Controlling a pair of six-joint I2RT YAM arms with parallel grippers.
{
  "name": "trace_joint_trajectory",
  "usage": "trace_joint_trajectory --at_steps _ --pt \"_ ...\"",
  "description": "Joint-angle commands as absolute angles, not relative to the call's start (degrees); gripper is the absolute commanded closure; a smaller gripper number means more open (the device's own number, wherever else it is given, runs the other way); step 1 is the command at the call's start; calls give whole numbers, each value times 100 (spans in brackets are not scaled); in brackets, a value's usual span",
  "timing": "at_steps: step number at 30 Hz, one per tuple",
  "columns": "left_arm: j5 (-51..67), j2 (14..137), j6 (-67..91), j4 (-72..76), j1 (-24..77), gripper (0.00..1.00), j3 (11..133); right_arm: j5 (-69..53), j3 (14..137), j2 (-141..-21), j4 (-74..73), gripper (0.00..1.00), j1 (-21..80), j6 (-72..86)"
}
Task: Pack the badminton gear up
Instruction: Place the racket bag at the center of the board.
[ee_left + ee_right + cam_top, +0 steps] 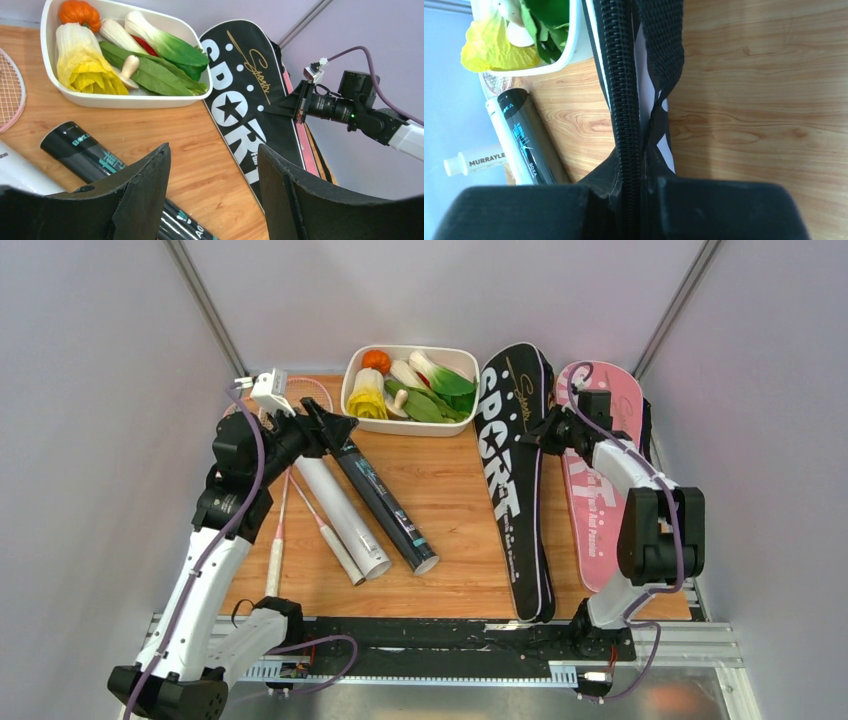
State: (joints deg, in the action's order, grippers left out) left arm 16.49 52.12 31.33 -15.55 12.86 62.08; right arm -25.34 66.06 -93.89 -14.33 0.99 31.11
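Observation:
My left gripper (338, 430) (214, 150) hangs open over the far end of the black tube (390, 505) (75, 147), with nothing held between its fingers. The white tube (345, 515) (15, 172) lies alongside the black one. Two racquets lie left of the tubes, handles (276, 560) toward me, and a pink-strung head (7, 90) shows at the far left. My right gripper (535, 435) (634, 187) is shut on the zipper edge of the black SPORT cover (510, 490) (240, 100) (624, 75), lifting that edge. The pink cover (600, 490) lies flat to its right.
A white tray (345, 390) (125, 102) of toy vegetables stands at the back centre, close to the tubes' far ends. The white handle end of a racquet lies at the left in the right wrist view. Grey walls close in both sides.

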Motion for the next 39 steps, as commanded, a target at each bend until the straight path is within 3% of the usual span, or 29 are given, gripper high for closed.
trace_joint_trajectory --at_steps 1,7,18,20,24,28,32,39 --pt "1810 5159 2987 -1400 1292 29 6041 -3035 6377 -9721 -120 100 -235 3579" --pt "1864 5402 2993 -1275 1294 30 5914 -2858 5850 -10002 460 93 -509 3608" --pt "1895 5550 3026 -1165 1292 30 5877 -3019 6985 -11055 -396 89 -509 2585" --pt "1899 5540 3031 -1173 1292 30 5860 -2982 7087 -11144 -483 81 -500 2570" --pt "1833 5508 2972 -1246 1296 30 5840 -2440 7362 -10973 -1115 43 -521 2409" --pt "1682 5430 2846 -1380 1296 29 5783 -1196 7669 -10382 -2045 29 -611 2011" --pt "1715 5344 2913 -1278 1292 29 5638 -246 7801 -10240 -2499 26 -608 1689" --pt "1794 5244 2907 -1324 1294 29 5522 1029 7834 -10470 -3068 34 -499 1098"
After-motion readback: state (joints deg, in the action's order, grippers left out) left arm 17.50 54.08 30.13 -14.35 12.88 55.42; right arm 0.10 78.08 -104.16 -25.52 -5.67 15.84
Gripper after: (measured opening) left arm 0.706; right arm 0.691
